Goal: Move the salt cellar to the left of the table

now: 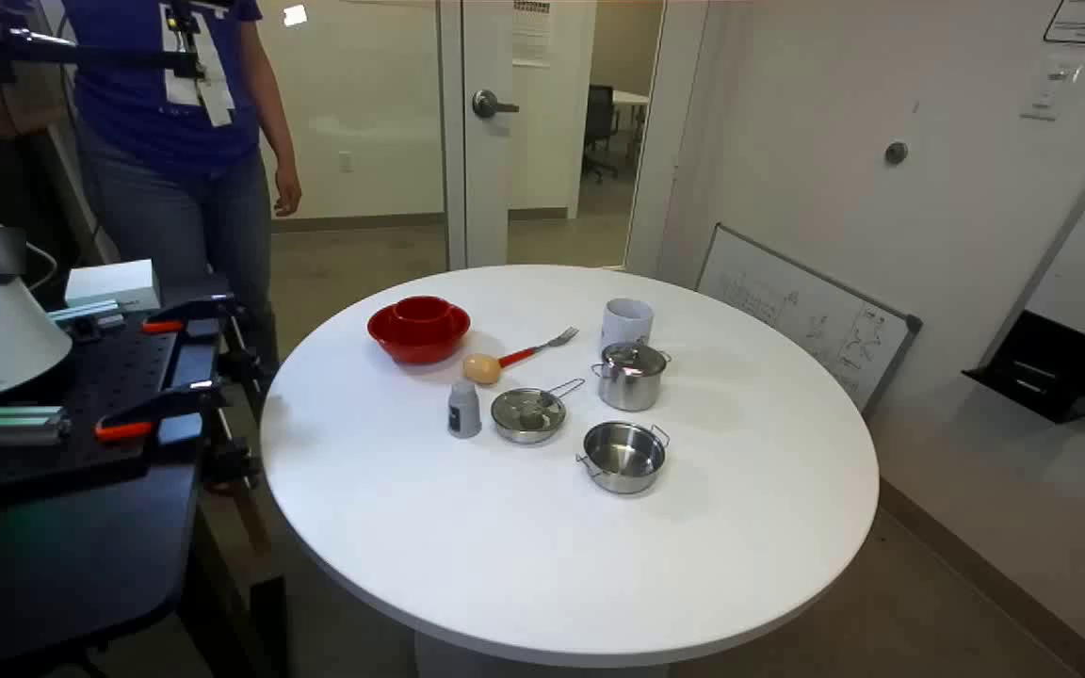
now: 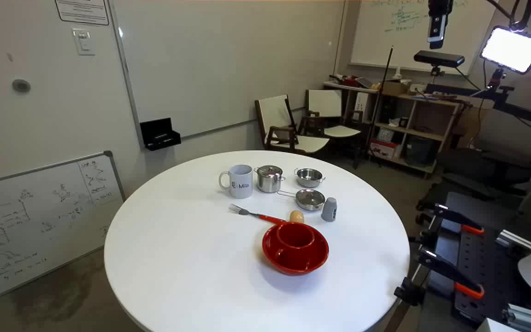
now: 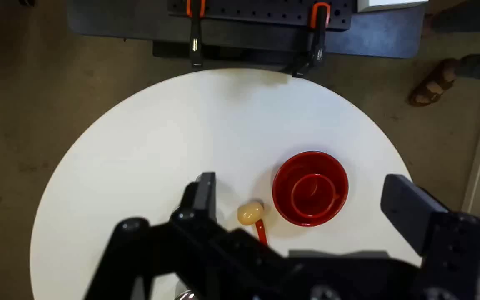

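Observation:
The salt cellar (image 1: 464, 411) is a small grey cylinder standing upright on the white round table (image 1: 524, 565), beside the shallow steel pan. It also stands upright in an exterior view (image 2: 329, 210), to the right of the pan. In the wrist view it is mostly or fully hidden behind the left-hand finger. My gripper (image 3: 300, 183) is open, with its two fingers wide apart and nothing between the pads. It is high above the table (image 3: 119, 158) and touches nothing on it.
A red bowl (image 3: 310, 162) with a smaller red one inside, an egg (image 3: 250, 213) and a red-handled fork (image 2: 270, 218) are near the cellar. A pan (image 1: 528, 415), open pot (image 1: 625, 458), lidded pot (image 1: 631, 377) and mug (image 2: 240, 181) also stand there. Clamps (image 3: 317, 39) hold the robot's bench.

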Robot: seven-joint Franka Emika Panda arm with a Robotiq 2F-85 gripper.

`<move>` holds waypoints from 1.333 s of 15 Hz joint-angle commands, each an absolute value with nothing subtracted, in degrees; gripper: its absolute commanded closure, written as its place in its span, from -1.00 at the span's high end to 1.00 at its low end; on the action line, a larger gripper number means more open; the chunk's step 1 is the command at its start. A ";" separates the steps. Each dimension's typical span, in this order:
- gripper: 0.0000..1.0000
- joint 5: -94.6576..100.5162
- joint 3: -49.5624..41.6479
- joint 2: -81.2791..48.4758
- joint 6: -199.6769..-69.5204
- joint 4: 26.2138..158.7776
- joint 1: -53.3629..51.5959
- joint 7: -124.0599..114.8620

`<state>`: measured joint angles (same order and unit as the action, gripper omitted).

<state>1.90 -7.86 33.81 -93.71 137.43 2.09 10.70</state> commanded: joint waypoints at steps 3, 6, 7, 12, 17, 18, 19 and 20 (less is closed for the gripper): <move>1.00 1.30 -8.06 30.96 -93.76 136.63 2.23 11.49; 1.00 1.14 -8.82 24.39 -98.98 137.22 2.33 12.23; 1.00 1.04 -9.11 21.97 -101.63 137.73 2.41 12.52; 1.00 -2.91 -10.06 8.27 -115.50 139.63 2.75 13.31; 1.00 -7.73 -9.12 -3.91 -124.96 138.94 4.64 12.10; 1.00 -7.66 -8.80 -6.28 -126.82 138.59 4.90 11.54; 1.00 -7.53 -8.52 -8.33 -128.13 138.11 5.16 11.29; 1.00 -7.62 -8.16 -10.48 -129.14 137.27 5.39 11.49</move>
